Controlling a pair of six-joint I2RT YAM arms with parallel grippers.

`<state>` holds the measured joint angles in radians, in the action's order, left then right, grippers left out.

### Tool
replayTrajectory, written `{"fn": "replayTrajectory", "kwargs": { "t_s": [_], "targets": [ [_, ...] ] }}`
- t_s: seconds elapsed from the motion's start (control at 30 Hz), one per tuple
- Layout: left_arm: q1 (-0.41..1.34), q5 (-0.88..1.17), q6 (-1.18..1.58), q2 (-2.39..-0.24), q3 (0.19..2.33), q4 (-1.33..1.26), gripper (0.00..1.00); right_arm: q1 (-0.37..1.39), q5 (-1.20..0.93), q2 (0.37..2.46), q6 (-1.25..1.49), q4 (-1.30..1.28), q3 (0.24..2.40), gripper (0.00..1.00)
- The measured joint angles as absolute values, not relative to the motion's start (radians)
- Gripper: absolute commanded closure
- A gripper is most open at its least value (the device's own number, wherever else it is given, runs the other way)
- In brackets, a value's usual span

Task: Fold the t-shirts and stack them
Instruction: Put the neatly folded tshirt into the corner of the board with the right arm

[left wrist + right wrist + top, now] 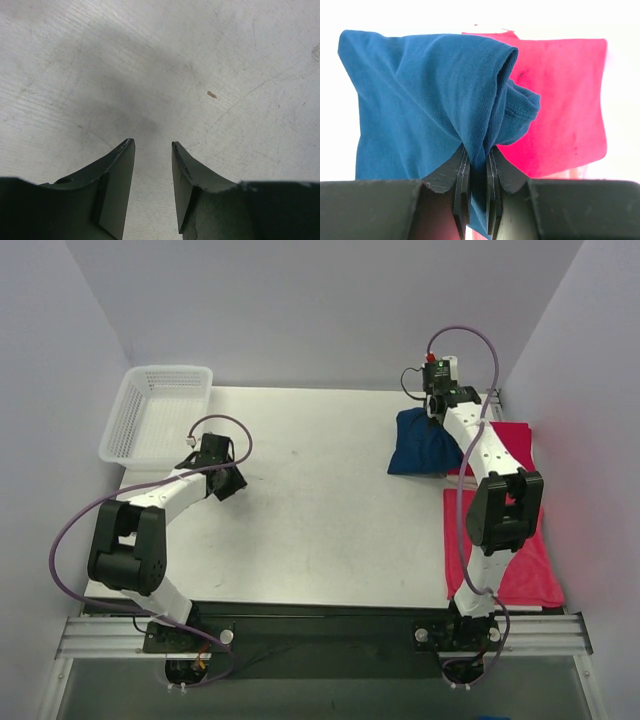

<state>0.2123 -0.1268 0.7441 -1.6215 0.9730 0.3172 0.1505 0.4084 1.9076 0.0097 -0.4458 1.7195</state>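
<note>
The navy blue t-shirt hangs bunched at the far right of the table, partly over a folded crimson t-shirt. My right gripper is shut on a fold of the navy shirt and holds it up, with the red shirt behind it. Another crimson t-shirt lies flat at the near right, under the right arm. My left gripper is open and empty just above bare table at the left. The navy shirt's print is hidden.
A white mesh basket stands at the far left corner, overhanging the table edge. White walls close in the left, back and right sides. A small brown speck lies on the table ahead of my left gripper.
</note>
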Motion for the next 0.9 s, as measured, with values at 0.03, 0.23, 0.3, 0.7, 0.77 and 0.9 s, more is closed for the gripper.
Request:
{"fn": "replayTrajectory", "kwargs": {
  "t_s": [0.03, 0.23, 0.3, 0.7, 0.77, 0.9],
  "targets": [
    [0.212, -0.127, 0.744, -1.622, 0.973, 0.318, 0.54, 0.150, 0.414, 1.907, 0.008, -0.445, 1.727, 1.00],
    [0.212, -0.127, 0.743, -1.624, 0.974, 0.317, 0.54, 0.151, 0.447, 1.885, 0.006, -0.447, 1.733, 1.00],
    [0.212, -0.127, 0.743, -1.629, 0.977, 0.317, 0.54, 0.151, 0.456, 1.871, 0.006, -0.449, 1.733, 1.00],
    [0.215, -0.126, 0.743, -1.641, 0.982, 0.318, 0.54, 0.138, 0.518, 1.770, -0.006, -0.454, 1.739, 1.00],
    [0.215, -0.126, 0.741, -1.642, 0.984, 0.318, 0.54, 0.124, 0.528, 1.770, -0.006, -0.455, 1.740, 1.00],
    [0.215, -0.126, 0.738, -1.642, 0.984, 0.318, 0.54, 0.094, 0.556, 1.772, -0.005, -0.458, 1.740, 1.00]
  ]
}}
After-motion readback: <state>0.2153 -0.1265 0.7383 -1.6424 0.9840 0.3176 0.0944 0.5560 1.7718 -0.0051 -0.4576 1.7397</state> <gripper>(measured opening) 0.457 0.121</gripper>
